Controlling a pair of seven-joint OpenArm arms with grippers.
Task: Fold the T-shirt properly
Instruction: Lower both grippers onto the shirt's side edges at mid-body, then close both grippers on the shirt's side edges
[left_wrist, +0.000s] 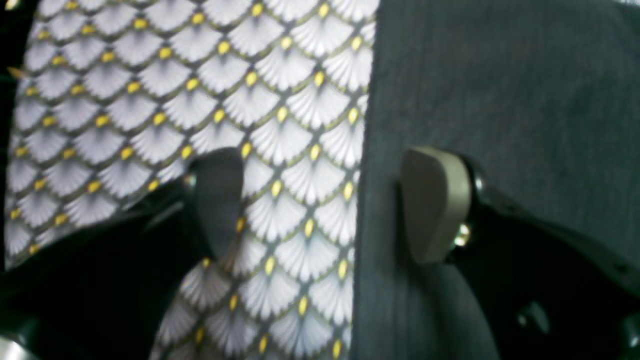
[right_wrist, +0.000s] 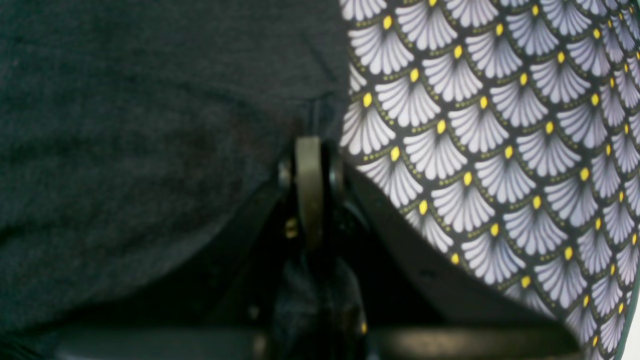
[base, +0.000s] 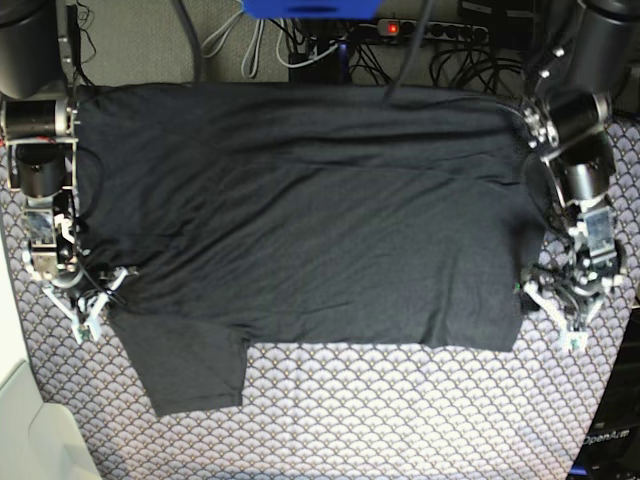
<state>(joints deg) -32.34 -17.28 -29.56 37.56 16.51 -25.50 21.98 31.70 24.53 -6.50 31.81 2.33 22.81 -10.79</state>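
Observation:
The dark T-shirt (base: 310, 230) lies spread flat on the fan-patterned tablecloth (base: 380, 420), plain side up, with one sleeve (base: 190, 370) sticking out at the lower left. My left gripper (base: 540, 305) is open at the shirt's right edge. In the left wrist view it (left_wrist: 327, 202) straddles that edge, one finger over the shirt (left_wrist: 500, 75) and one over the tablecloth (left_wrist: 200, 75). My right gripper (base: 100, 300) is at the shirt's left edge, above the sleeve. In the right wrist view it (right_wrist: 310, 150) is shut, with the shirt (right_wrist: 125, 125) puckered at its tips.
Cables and a power strip (base: 400, 30) run along the back edge beside a blue object (base: 310, 8). A white surface (base: 25, 420) lies at the lower left and a dark box (base: 610, 440) at the lower right. Tablecloth shows in front of the shirt.

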